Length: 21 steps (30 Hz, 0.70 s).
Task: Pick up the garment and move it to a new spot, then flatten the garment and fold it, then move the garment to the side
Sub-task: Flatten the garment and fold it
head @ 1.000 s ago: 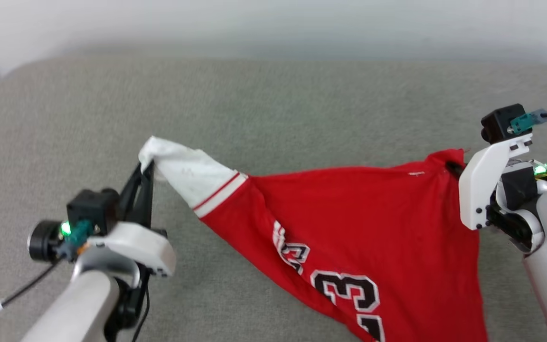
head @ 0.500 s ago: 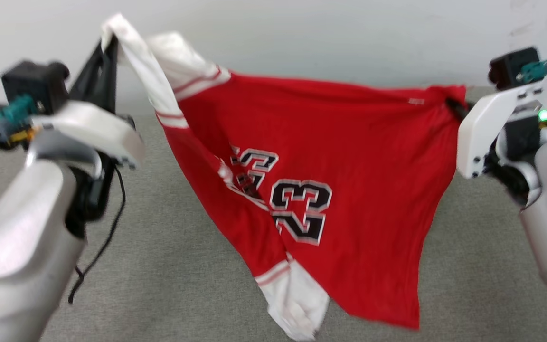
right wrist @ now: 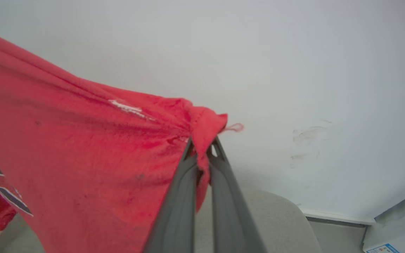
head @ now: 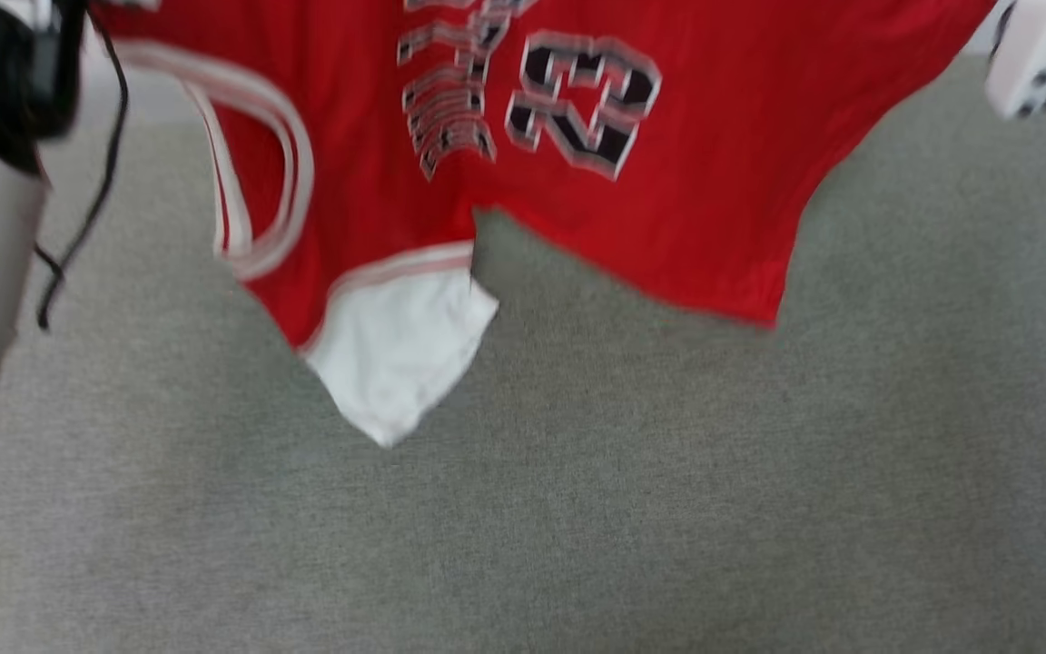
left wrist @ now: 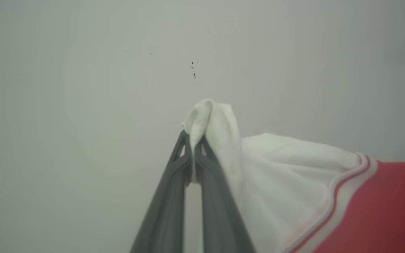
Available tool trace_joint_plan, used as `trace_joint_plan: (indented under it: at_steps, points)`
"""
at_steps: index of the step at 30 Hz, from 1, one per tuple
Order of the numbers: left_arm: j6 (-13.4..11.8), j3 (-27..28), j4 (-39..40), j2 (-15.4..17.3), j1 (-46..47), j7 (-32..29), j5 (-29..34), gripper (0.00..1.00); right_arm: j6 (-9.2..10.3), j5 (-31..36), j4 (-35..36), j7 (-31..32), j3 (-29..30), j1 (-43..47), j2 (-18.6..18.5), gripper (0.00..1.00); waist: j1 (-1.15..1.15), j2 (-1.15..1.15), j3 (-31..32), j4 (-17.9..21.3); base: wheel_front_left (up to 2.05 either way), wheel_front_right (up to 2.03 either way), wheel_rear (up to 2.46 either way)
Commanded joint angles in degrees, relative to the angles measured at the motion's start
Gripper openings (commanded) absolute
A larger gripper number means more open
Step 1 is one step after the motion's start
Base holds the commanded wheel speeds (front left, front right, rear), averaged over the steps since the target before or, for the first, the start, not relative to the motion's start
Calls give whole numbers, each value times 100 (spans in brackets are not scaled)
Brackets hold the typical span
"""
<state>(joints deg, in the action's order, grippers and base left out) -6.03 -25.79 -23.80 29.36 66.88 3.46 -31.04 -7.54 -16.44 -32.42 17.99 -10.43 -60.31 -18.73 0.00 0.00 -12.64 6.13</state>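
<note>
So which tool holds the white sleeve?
The left tool: its tips pinch the garment by its white sleeve; the right tool clamps a red corner.

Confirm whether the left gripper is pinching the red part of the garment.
No, the left gripper clamps the white sleeve of the garment.

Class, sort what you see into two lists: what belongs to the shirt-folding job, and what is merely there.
Job: red shirt; left claw and right claw, both shut on it; grey cushion below.
Merely there: white wall; black cable.
</note>
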Motion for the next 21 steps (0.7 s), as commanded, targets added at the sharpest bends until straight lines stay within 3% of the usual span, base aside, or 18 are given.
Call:
trace_joint_plan:
  at_steps: [1,11,21]
  points:
    - [27,17,-84,7,268,25,61,0,10,56,-10,-119,75,-223,-64,0,0,0,-424,3,0,0,0]
    - [128,87,-676,-74,2102,352,383,0,11,535,-35,-947,584,-1700,-97,0,0,0,-1607,-10,0,0,0]
    - [274,171,-1322,-131,3126,662,403,0,10,763,-332,-1630,471,-2700,41,0,0,0,-2472,54,0,0,0]
